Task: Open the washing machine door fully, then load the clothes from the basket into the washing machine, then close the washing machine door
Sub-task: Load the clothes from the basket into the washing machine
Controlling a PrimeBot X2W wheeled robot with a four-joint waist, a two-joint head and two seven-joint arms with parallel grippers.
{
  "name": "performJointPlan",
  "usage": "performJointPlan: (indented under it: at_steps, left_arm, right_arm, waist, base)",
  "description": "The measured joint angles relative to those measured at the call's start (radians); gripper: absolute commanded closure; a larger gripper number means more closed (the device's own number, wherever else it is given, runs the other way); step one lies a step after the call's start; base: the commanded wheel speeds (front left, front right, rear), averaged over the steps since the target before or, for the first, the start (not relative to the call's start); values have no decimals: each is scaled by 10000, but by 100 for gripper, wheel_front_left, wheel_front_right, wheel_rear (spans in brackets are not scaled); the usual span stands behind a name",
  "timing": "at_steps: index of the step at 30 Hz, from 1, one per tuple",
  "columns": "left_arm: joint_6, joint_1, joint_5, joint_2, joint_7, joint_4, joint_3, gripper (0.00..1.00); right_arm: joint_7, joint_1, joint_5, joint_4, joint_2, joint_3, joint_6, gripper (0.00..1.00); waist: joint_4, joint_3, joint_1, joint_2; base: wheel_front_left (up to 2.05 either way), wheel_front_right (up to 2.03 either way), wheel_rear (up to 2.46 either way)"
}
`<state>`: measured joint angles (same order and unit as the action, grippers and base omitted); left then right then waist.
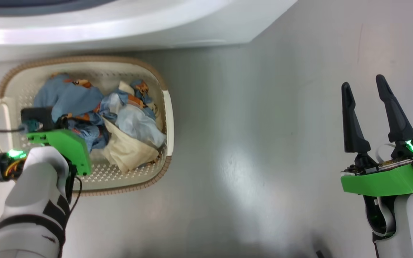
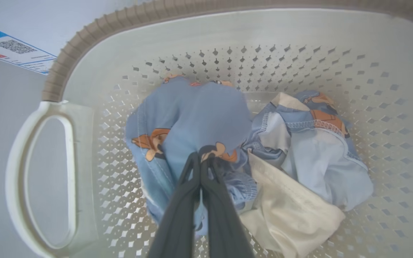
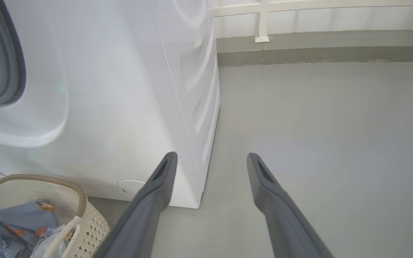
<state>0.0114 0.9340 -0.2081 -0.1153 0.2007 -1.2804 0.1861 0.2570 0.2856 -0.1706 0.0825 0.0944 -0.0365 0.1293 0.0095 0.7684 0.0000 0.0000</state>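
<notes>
The left pincer [image 2: 202,157] reaches down into the basket [image 2: 299,43], its two dark fingers pressed together and pinching a fold of the blue garment with orange prints [image 2: 195,114]. That garment lies heaped at the handle end of the basket, touching the light blue garment [image 2: 321,168] and the cream garment [image 2: 292,215] beside it. The basket stands on the floor [image 3: 317,125] just in front of the white washing machine [image 3: 120,89], whose grey rubber ring [image 3: 11,64] shows. The right pincer [image 3: 210,154] hangs spread wide above bare floor, well apart from the basket, holding nothing.
</notes>
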Motion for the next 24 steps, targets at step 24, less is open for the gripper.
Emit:
performJointPlan:
  at_steps: [24]
  left_arm:
    - [203, -5108, -589, 52, 476, 7204, -1501, 100]
  right_arm:
    - [0, -1215, -171, -777, -117, 562, -2, 0]
  waist:
    - [218, -3422, 0, 0]
  base:
    - [0, 0, 0]
